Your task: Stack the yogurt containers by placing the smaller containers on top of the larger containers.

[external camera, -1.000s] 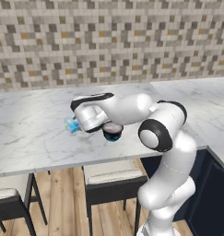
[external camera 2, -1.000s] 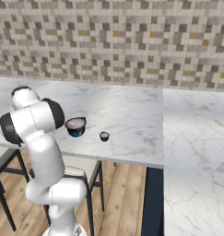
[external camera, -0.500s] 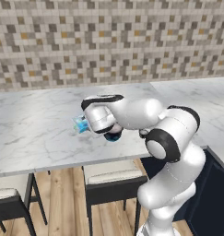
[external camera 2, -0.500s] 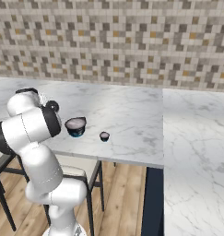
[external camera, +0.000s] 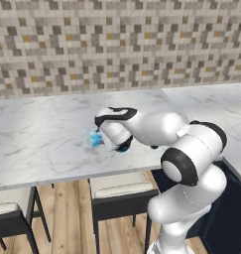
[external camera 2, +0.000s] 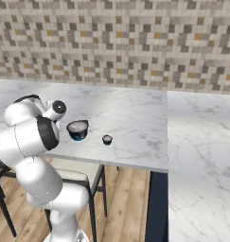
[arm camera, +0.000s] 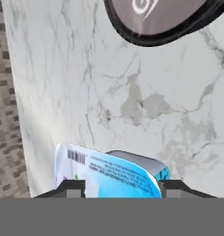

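From my left base camera I see the small light-blue boxy yogurt container held in my gripper above the white marbled bench, with wide bare marble to its left. My end effector sits right at it; in the hand camera the light-blue container lies between the two fingertips. Just right of it stands the wide dark round tub with a pale grey-pink top, hemming that side. Further right, apart, is the tiny dark round cup, then open bench toward the corner
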